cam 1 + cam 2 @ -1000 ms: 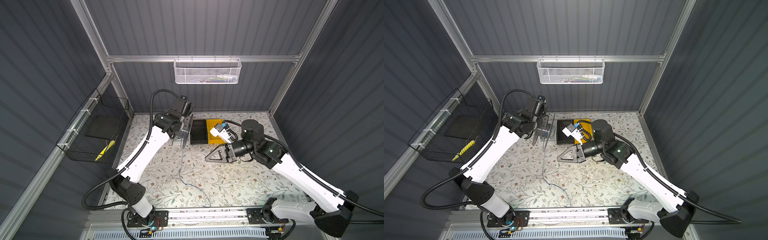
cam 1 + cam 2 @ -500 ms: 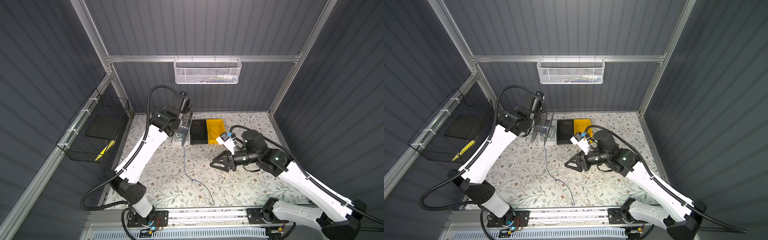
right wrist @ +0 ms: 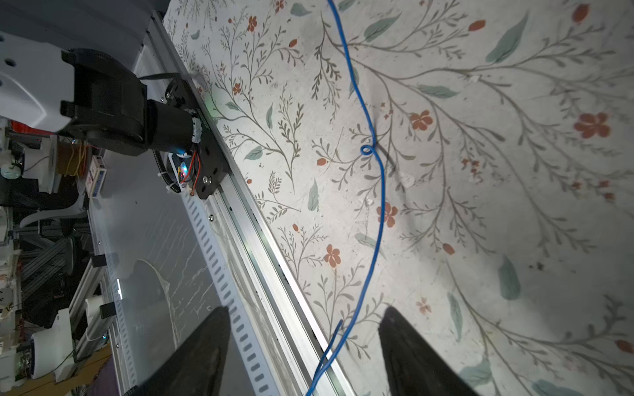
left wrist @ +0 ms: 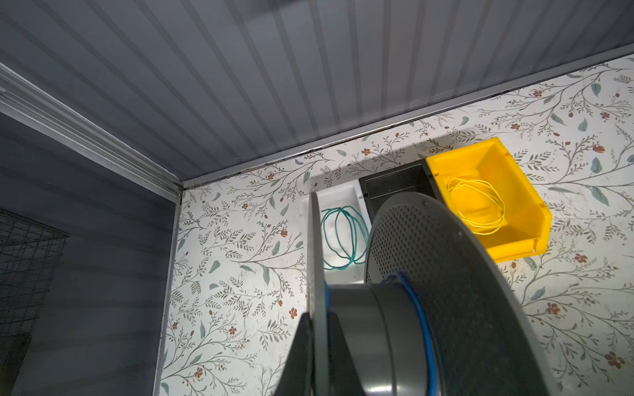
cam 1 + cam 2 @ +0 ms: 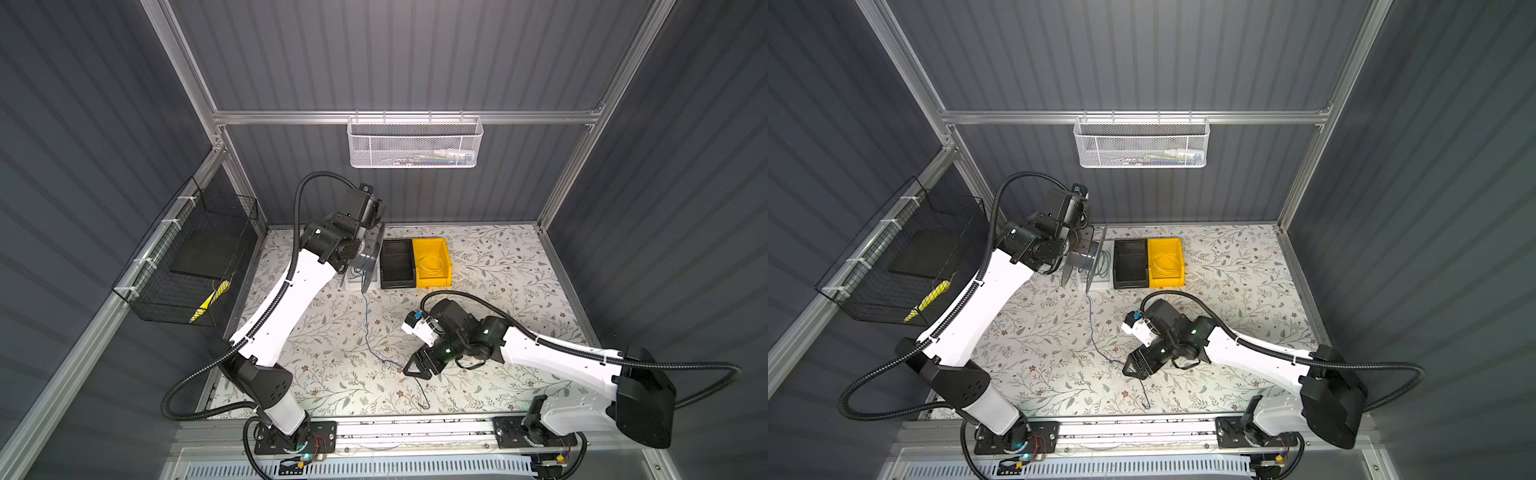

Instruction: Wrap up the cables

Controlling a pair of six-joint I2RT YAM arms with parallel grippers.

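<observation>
The right gripper (image 3: 302, 313) stands wide, the blue wire (image 3: 383, 212) lying loose on the table below its fingers (image 3: 411, 353); from there the wire's long axis runs far and slightly left across the table (image 5: 498, 282) to the spool (image 4: 429, 274), whose flange the left gripper (image 4: 317, 349) clamps

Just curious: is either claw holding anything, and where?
Left gripper grips the grey spool by one flange's edge; right gripper is open, blue wire loose on the table below its fingers.
</observation>
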